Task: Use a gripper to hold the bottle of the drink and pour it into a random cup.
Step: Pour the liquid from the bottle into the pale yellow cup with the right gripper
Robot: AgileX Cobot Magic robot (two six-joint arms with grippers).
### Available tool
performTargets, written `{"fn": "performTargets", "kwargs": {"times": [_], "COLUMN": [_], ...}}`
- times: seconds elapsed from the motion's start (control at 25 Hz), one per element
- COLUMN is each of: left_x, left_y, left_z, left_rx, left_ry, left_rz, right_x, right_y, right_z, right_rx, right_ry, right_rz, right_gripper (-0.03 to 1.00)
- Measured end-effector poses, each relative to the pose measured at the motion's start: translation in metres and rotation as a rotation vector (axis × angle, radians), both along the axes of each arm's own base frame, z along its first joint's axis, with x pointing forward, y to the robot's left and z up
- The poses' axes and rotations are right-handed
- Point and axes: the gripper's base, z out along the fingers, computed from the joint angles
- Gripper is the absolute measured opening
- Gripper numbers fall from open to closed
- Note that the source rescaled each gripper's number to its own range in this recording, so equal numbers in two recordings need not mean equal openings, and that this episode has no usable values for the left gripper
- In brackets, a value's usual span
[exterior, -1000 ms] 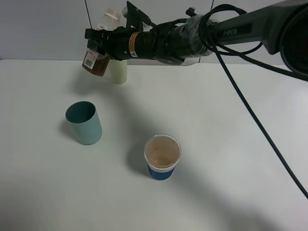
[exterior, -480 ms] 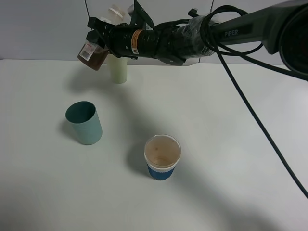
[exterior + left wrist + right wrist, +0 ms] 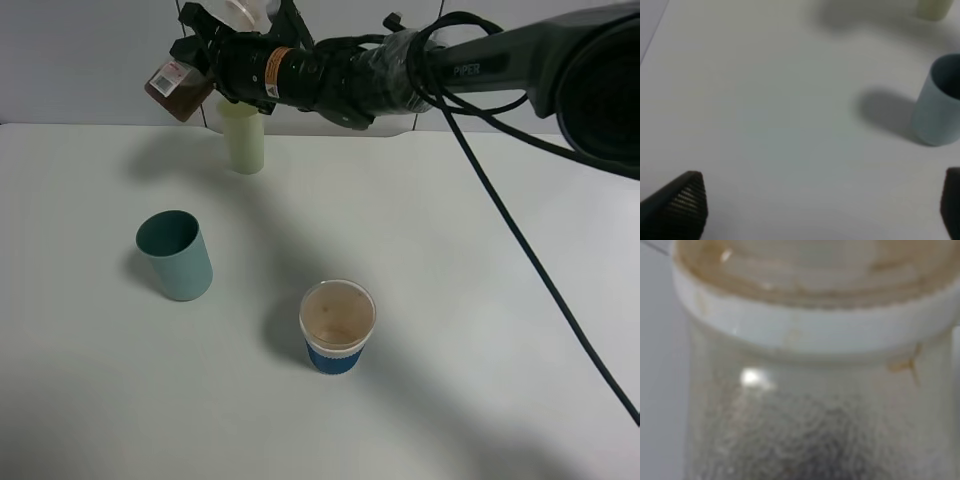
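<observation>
My right gripper reaches across to the far left and is shut on the bottle of the drink. The bottle hangs high above the table, tilted well over, with brown liquid and a white and red label showing. In the right wrist view the bottle's translucent body and white neck rim fill the frame. A teal cup stands below and nearer. A blue paper cup with a brown-stained inside stands mid-table. My left gripper is open and empty above the table, near the teal cup.
A pale yellow-green cup stands at the back, just behind and below the right gripper; it also shows in the left wrist view. A black cable hangs from the right arm across the right side. The white table spreads around the cups.
The right gripper has lifted the bottle up and to the left and tipped it further toward horizontal. The cups have not moved.
</observation>
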Motion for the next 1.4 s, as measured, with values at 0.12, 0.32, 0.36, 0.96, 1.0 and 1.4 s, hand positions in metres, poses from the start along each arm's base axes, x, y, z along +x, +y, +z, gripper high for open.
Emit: {"fn": "performTargets", "kwargs": {"times": [0.12,0.32,0.36,0.96,1.0,1.4], "left_x": [0.000,0.000,0.000,0.000,0.000,0.000], "left_y": [0.000,0.000,0.000,0.000,0.000,0.000], "left_z": [0.000,0.000,0.000,0.000,0.000,0.000], "left_rx": [0.000,0.000,0.000,0.000,0.000,0.000], "left_ry": [0.000,0.000,0.000,0.000,0.000,0.000], "left_rz": [0.000,0.000,0.000,0.000,0.000,0.000], "right_x": [0.002,0.003,0.003,0.003,0.003,0.007], "right_y": [0.006,0.019,0.022,0.029,0.029,0.031], "right_z": [-0.010,-0.017,-0.015,-0.028,-0.028,-0.037], "right_rx": [0.033,0.056,0.074,0.205,0.214,0.269], "right_ry": [0.051,0.062,0.067,0.241,0.252,0.331], "right_rz": [0.000,0.015,0.016,-0.021,-0.023,-0.039], "right_gripper": [0.01,0.01,0.01,0.01,0.01,0.01]}}
